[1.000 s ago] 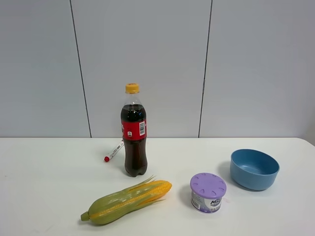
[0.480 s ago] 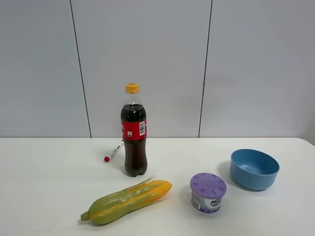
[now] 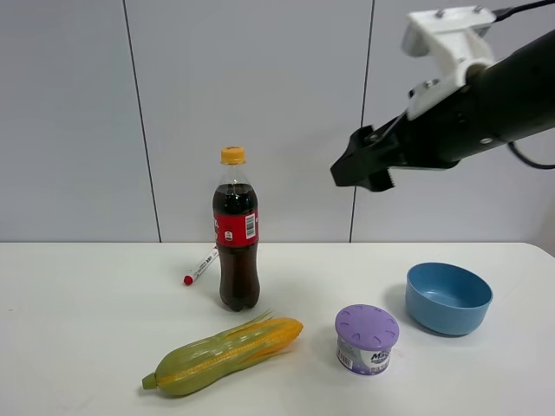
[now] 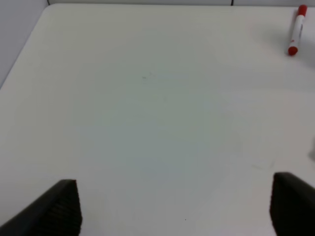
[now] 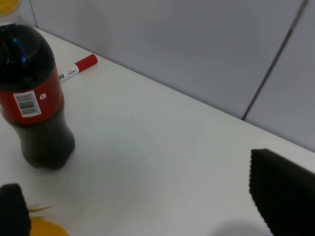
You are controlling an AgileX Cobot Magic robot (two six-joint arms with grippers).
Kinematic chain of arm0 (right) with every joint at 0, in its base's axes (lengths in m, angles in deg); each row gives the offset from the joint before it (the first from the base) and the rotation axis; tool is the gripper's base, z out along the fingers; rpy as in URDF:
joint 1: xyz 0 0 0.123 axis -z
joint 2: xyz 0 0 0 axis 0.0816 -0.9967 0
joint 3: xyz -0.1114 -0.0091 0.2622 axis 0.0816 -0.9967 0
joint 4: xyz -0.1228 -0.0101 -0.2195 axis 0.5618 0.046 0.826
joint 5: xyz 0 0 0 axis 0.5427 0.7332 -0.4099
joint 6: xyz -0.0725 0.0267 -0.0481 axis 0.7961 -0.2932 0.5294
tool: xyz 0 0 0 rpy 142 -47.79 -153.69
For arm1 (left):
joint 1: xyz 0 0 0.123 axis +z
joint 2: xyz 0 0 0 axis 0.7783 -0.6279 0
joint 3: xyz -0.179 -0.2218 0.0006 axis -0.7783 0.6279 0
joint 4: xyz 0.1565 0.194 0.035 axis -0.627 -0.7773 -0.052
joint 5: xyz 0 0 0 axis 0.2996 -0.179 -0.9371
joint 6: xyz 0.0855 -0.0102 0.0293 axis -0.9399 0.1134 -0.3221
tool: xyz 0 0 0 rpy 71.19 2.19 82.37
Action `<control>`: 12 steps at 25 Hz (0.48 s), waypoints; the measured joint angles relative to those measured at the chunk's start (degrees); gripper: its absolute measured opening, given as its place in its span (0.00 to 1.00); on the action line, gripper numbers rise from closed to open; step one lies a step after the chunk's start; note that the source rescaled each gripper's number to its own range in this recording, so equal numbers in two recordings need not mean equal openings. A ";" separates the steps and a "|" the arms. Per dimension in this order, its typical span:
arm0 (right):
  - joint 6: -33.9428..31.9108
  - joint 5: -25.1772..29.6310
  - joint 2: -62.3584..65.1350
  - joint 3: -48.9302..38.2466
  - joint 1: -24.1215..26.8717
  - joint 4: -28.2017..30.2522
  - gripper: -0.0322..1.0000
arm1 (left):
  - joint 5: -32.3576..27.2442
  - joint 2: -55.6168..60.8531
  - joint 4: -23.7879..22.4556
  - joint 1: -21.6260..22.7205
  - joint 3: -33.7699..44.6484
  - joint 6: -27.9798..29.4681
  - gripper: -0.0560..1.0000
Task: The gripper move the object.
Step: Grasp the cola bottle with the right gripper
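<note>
The cola bottle (image 3: pixel 237 234), clear with dark liquid, a red label and a yellow-orange cap, stands upright on the white table (image 3: pixel 78 329). My right gripper (image 3: pixel 354 172) hangs in the air, above and to the right of the bottle, apart from it. The right wrist view shows the right gripper (image 5: pixel 133 172) open and empty, with the bottle (image 5: pixel 34 113) ahead of it. My left gripper (image 4: pixel 174 184) is open and empty over bare table; it is out of the exterior view.
A green-yellow corn cob (image 3: pixel 225 355) lies in front of the bottle. A red-capped marker (image 3: pixel 201 266) lies behind and left of it, also in the left wrist view (image 4: pixel 297 29). A purple-lidded can (image 3: pixel 366 338) and a blue bowl (image 3: pixel 448 297) stand at the right.
My right arm has come into the exterior view from the upper right; no arm showed before. The bottle and the other things have not moved.
</note>
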 joint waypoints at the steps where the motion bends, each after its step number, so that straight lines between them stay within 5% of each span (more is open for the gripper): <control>1: 0.01 -1.12 -3.18 1.40 -0.74 0.00 0.97 | 0.00 0.00 0.00 0.00 0.00 0.00 1.00; 12: 0.06 -1.36 -23.99 16.07 -7.62 0.00 1.00 | 0.00 0.00 0.00 0.00 0.00 0.00 1.00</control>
